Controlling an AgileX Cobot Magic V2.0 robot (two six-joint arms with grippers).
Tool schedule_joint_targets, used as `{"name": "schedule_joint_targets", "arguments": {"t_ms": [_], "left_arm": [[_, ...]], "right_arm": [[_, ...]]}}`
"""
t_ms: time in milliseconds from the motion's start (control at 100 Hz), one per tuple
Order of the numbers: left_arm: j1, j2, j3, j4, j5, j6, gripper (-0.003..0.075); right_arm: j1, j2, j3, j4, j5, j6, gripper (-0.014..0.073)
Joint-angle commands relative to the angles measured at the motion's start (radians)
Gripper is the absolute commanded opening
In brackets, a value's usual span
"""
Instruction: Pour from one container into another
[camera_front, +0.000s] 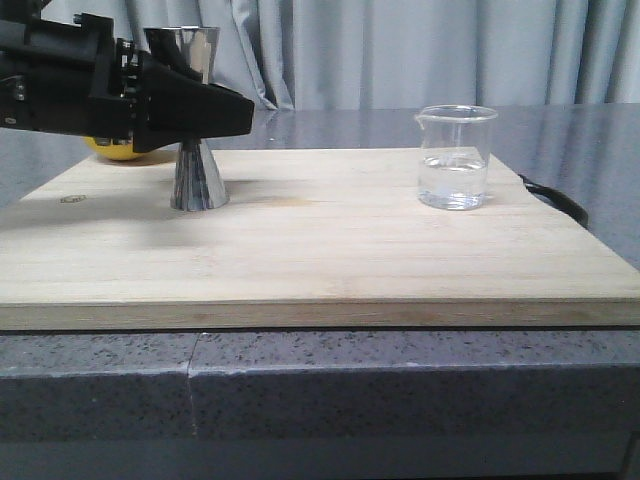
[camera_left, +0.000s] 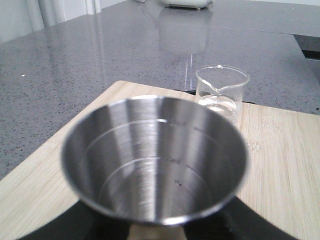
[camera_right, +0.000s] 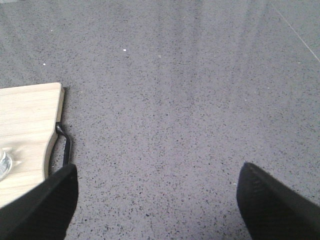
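Observation:
A steel jigger (camera_front: 198, 175) stands upright on the left part of the wooden board (camera_front: 330, 250). My left gripper (camera_front: 215, 112) comes in from the left and is closing on the jigger's narrow waist. In the left wrist view the jigger's open cup (camera_left: 155, 160) fills the frame, empty and dry, with a black finger (camera_left: 250, 226) on each side under it. The small clear glass beaker (camera_front: 457, 157) stands on the right part of the board with clear liquid in its bottom; it also shows past the jigger as the beaker (camera_left: 222, 92). My right gripper (camera_right: 157, 210) hangs open over bare counter.
A yellow lemon (camera_front: 118, 150) lies behind my left gripper. The board has a black handle (camera_right: 65, 145) on its right end, also seen as the handle (camera_front: 560, 200). Grey speckled counter (camera_right: 175, 100) surrounds the board. Curtains hang at the back.

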Motion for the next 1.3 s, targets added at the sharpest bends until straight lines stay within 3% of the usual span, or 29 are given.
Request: {"name": "schedule_joint_targets", "arguments": {"t_ms": [0, 520, 710, 920, 1040, 1290], "left_arm": [[-0.009, -0.038, -0.030, -0.091, 0.102, -0.005, 0.0239], [-0.009, -0.051, -0.133, -0.091, 0.102, -0.138, 0.0216], [-0.011, -0.067, -0.170, -0.091, 0.102, -0.138, 0.0207], [-0.011, -0.067, -0.182, -0.091, 0.102, -0.138, 0.0207], [-0.011, -0.067, -0.182, -0.091, 0.092, -0.138, 0.0207], [-0.011, -0.067, -0.182, -0.091, 0.091, -0.138, 0.0207]], "right_arm": [[-0.006, 0.011, -0.033, -0.013, -0.078, -0.006, 0.0586], [-0.006, 0.012, -0.034, 0.018, -0.124, -0.010, 0.0586], [-0.006, 0.063, -0.063, 0.225, -0.129, -0.198, 0.0586], [-0.001, 0.189, -0.132, 0.254, -0.047, -0.286, 0.0586], [0.069, 0.260, -0.177, 0.254, -0.010, -0.286, 0.0586], [0.319, 0.433, -0.298, 0.160, 0.111, -0.280, 0.0586]]}}
